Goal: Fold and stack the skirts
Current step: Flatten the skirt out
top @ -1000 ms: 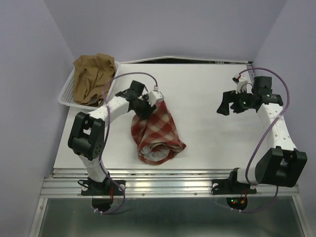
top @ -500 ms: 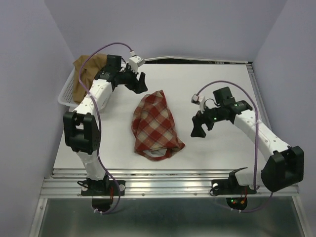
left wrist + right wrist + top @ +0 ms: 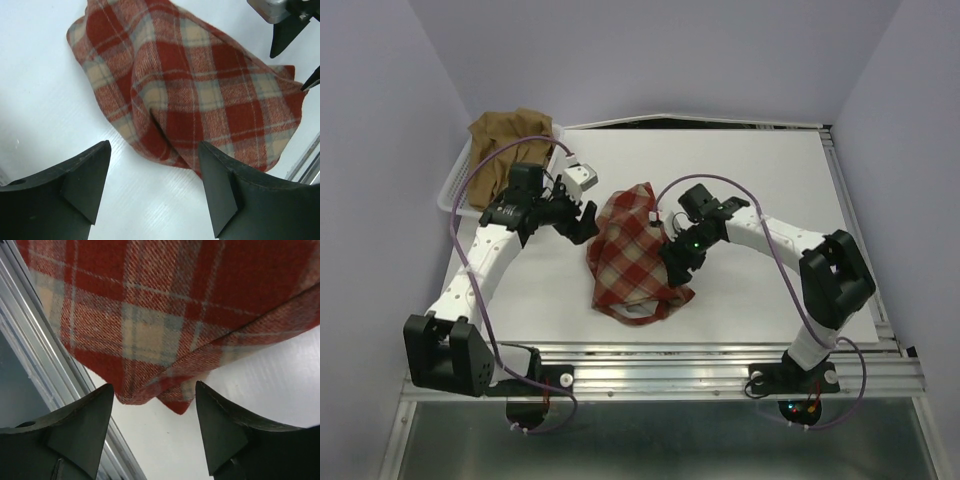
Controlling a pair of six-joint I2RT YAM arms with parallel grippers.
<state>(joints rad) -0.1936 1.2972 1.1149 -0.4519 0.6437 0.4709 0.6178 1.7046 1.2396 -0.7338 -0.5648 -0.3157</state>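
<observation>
The red-and-cream plaid skirt (image 3: 632, 252) lies crumpled flat in the middle of the table. It also shows in the left wrist view (image 3: 200, 85) and the right wrist view (image 3: 160, 295). My left gripper (image 3: 584, 222) is open and empty, high at the skirt's upper left edge (image 3: 155, 187). My right gripper (image 3: 675, 266) is open and empty at the skirt's right side, its jaws on either side of a hem corner (image 3: 155, 422) without touching it. The tan-brown skirt (image 3: 508, 138) lies bunched in the basket at the back left.
The white mesh basket (image 3: 453, 193) stands at the table's left edge, partly behind my left arm. The metal rail (image 3: 660, 360) runs along the table's near edge and shows at the left of the right wrist view (image 3: 30, 365). My right gripper's fingers (image 3: 290, 30) show in the left wrist view.
My left gripper has moved up above the plaid skirt's left edge. My right gripper has moved left to the skirt's right side. The skirt has barely shifted.
</observation>
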